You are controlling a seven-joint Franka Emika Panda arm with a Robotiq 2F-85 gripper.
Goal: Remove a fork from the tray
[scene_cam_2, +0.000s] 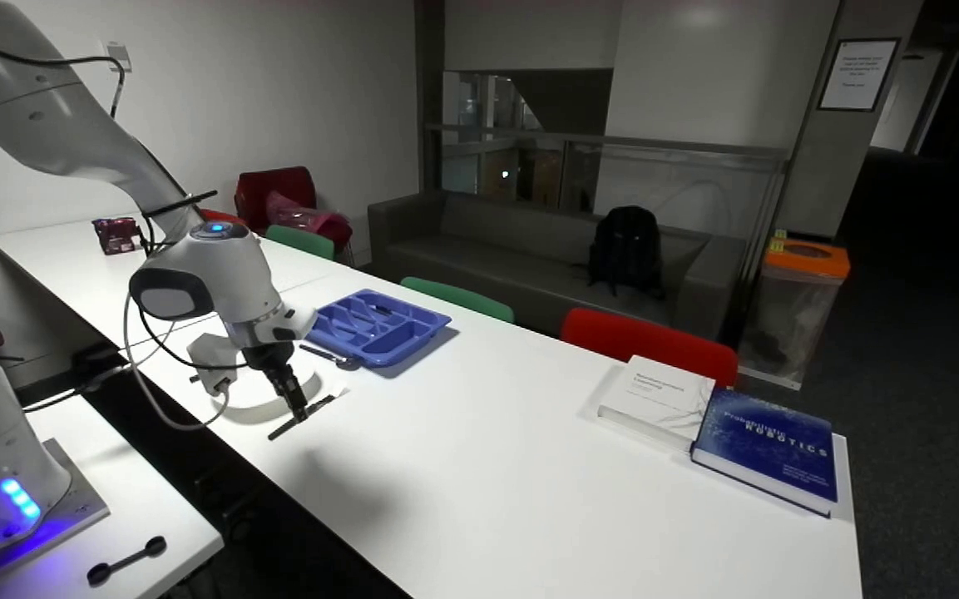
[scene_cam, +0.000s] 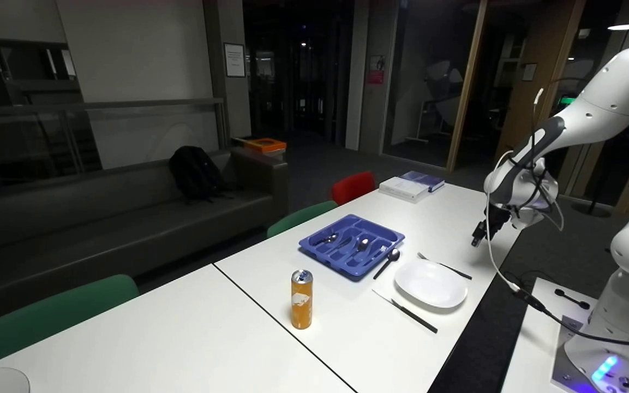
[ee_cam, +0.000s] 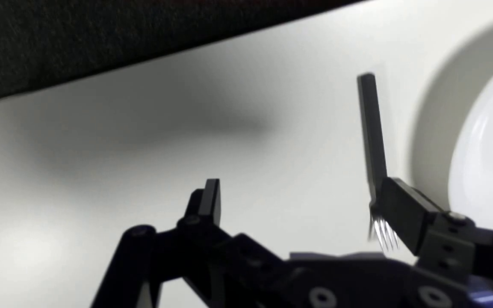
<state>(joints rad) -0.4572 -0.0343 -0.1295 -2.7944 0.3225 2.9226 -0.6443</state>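
Observation:
The blue tray (scene_cam: 341,266) lies on the table with cutlery in its compartments; it also shows in an exterior view (scene_cam_2: 396,343). Fork-like tines (scene_cam: 383,249) show in its compartment nearest the plate. A fork with a black handle (scene_cam: 454,269) lies on the table beside the plate; it also shows in the wrist view (ee_cam: 373,132). My gripper (scene_cam: 475,241) is open and empty above the table, on the far side of that fork from the plate. In the wrist view, the right finger of the gripper (ee_cam: 302,192) covers part of the fork's neck.
A white plate (scene_cam: 431,284) stands near the table's edge. A black-handled spoon (scene_cam: 387,263) lies between tray and plate, and a knife (scene_cam: 415,317) on the plate's other side. An orange can (scene_cam: 301,300) stands upright. Two books (scene_cam_2: 766,449) lie at the table's end.

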